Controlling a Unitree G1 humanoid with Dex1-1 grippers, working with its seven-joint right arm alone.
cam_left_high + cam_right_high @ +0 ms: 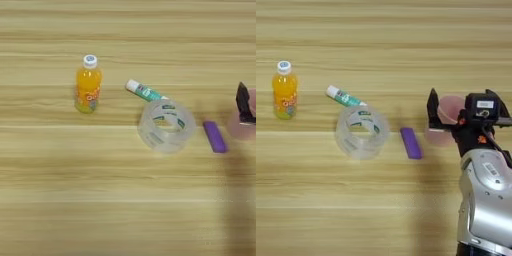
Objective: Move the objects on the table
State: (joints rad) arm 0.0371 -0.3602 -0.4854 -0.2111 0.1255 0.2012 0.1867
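At the left of the frame a small orange juice bottle [284,90] stands upright on the table [381,200], a pale yellow-brown wooden surface with horizontal plank grain; the bottle is translucent plastic with a round white cap and a printed label low on its body. Right of it, near the middle, a slim white-and-green tube [345,97] lies slanted, its white end toward the upper left and its lower end reaching the rim of the wide clear roll of tape [362,132]. The roll is a glossy, see-through ring lying flat with its hollow centre facing up. Just beside it on the right, apart from it, the small flat purple block [411,143] rests on the wood, a smooth rounded rectangle pointing slightly toward the lower right. Further right sits a pink cup [443,122] with a rounded rim, partly covered by the right gripper [456,111]. The gripper's black fingers stand spread apart and empty, one finger [432,108] left of the cup. Below it the silver forearm [486,200], smooth and metallic, runs to the bottom right corner.
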